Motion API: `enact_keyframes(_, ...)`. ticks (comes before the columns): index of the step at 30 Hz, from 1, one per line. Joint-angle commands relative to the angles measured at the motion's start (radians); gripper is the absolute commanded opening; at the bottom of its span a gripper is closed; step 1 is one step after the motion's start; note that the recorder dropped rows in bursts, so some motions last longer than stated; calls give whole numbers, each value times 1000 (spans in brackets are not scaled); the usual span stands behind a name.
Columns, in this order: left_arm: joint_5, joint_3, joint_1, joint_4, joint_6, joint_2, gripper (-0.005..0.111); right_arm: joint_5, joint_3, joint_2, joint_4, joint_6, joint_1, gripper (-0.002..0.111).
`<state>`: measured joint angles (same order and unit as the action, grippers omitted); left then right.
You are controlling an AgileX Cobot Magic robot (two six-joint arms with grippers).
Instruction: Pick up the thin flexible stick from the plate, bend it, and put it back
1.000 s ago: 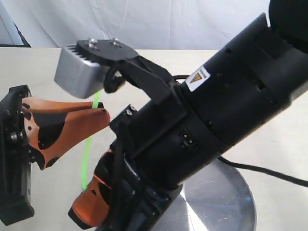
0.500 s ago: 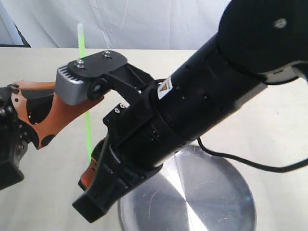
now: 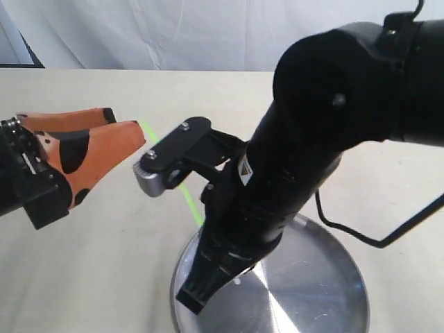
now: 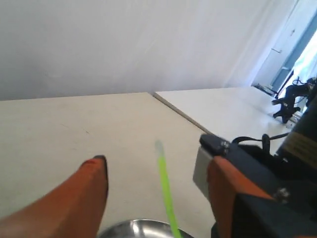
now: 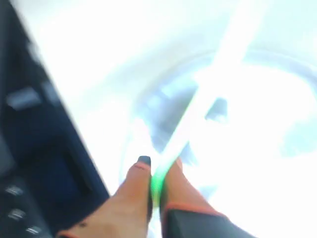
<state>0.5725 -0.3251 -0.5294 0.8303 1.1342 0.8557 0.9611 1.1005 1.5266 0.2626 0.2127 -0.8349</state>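
The thin flexible stick [image 3: 192, 207] is neon green and straight, slanting from near my left gripper down toward the plate [image 3: 316, 281], a shiny silver round dish. In the right wrist view my right gripper [image 5: 157, 181] is shut on the stick [image 5: 171, 148] at one end, over the washed-out plate [image 5: 247, 124]. The exterior view hides those fingers under the right arm [image 3: 277, 187]. My left gripper [image 3: 128, 125] is open to the left of the stick's free end. In its own view the stick [image 4: 166, 193] runs between the spread orange fingers [image 4: 91, 183], touching neither, above the plate's rim [image 4: 133, 227].
The beige tabletop [image 3: 90, 263] spreads around the plate. A white curtain [image 3: 208, 35] hangs behind. The right arm's silver camera block [image 3: 156, 177] juts out over the stick. A black cable [image 3: 374, 239] trails to the right of the plate.
The right arm has swung down over the plate, tipping the stick from upright to a low slant. The left gripper has let go of the stick, opened and drawn back to the left.
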Motion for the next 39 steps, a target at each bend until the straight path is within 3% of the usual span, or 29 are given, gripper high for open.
enact_keyframes(1,-141,-6,0,-28,-95,-9,33,30,-49,1,-120,-96,-2,-1)
enact_keyframes(5,-291,-6,0,-26,-159,-38,0,11,-173,-7,-117,-127,53,-1)
enact_keyframes(11,-382,-6,0,-26,-174,-87,0,-37,-309,-17,-80,-127,102,-1)
enact_keyframes(19,-461,-6,0,-26,-237,-93,0,-150,-366,56,-96,-109,102,-1)
enact_keyframes(21,-463,-6,0,-26,-262,-93,0,-207,-370,73,-131,-109,102,8)
enact_keyframes(24,-467,-6,0,-26,-308,-93,0,-205,-370,83,-150,-115,102,43)
enact_keyframes(25,-467,-6,0,-26,-324,-93,0,-193,-370,83,-146,-124,102,46)
enact_keyframes(27,-527,-6,0,-26,-381,-93,0,-191,-370,31,-146,-170,102,36)
enact_keyframes(30,-607,-6,0,-26,-386,-93,0,-184,-370,-147,-181,-242,102,3)
enact_keyframes(33,-618,-6,0,-26,-386,-93,0,-179,-370,-430,-278,-348,102,0)
enact_keyframes(39,-618,-6,0,-28,-384,-93,0,-181,-370,-713,-370,-392,102,0)
